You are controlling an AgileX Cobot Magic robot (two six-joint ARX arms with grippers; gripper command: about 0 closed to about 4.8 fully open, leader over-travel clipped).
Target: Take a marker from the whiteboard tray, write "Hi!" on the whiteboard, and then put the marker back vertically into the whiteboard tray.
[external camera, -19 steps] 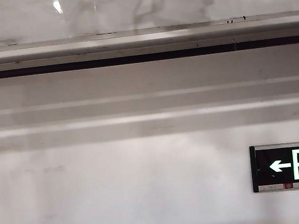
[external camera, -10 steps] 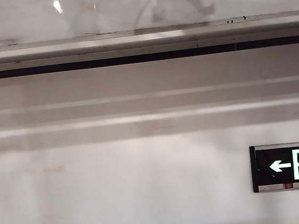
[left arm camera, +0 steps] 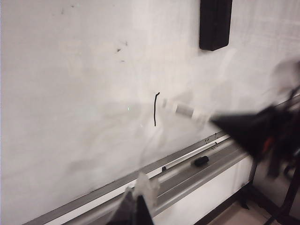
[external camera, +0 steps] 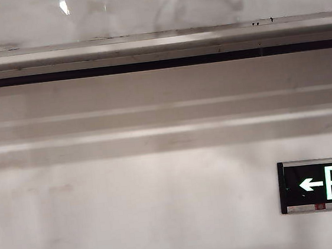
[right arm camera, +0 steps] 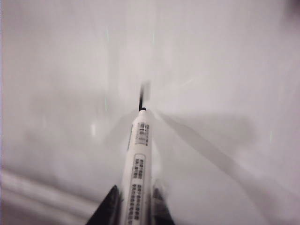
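Gripped in the right gripper (right arm camera: 137, 206), slim white-barrelled marker (right arm camera: 137, 164) tip pressed on glossy whiteboard (left arm camera: 70, 93), near a black stroke (left arm camera: 155, 108), left gripper (left arm camera: 136, 211) fingers look together, long grey tray (left arm camera: 187, 173) below.

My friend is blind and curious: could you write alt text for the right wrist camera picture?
The right gripper holds a white marker with its dark tip on the whiteboard, at the end of a short black stroke. The picture is blurred, and the whiteboard tray is a pale smear at one edge.
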